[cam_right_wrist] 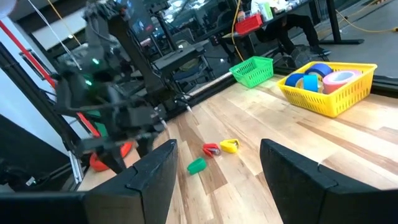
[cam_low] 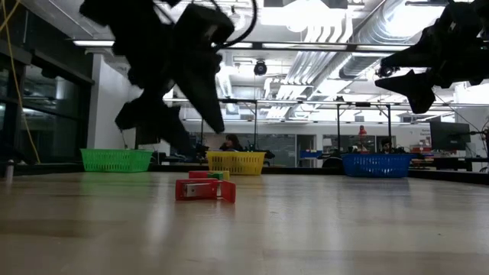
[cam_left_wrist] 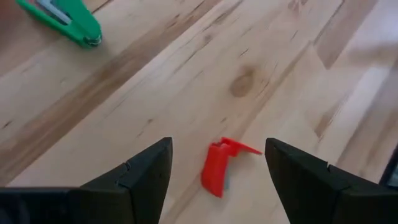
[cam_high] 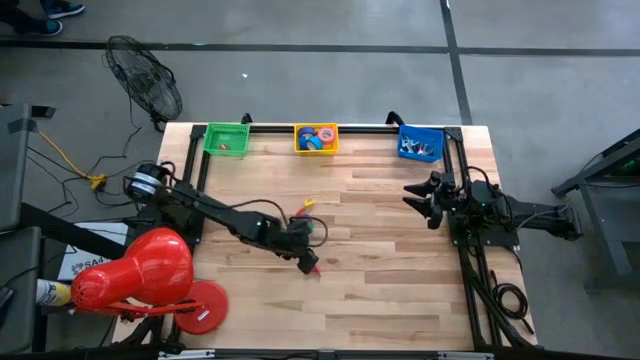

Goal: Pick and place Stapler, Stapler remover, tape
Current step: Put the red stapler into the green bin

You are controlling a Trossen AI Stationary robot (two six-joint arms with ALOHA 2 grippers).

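Bright ceiling lights, backlit dark arms, blurred foreground tabletop

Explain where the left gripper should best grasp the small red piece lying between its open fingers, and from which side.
Probably from straight above: the left gripper hovers open over the red piece. Close on the long flat sides of its body, avoiding the thin flap angled off one end.
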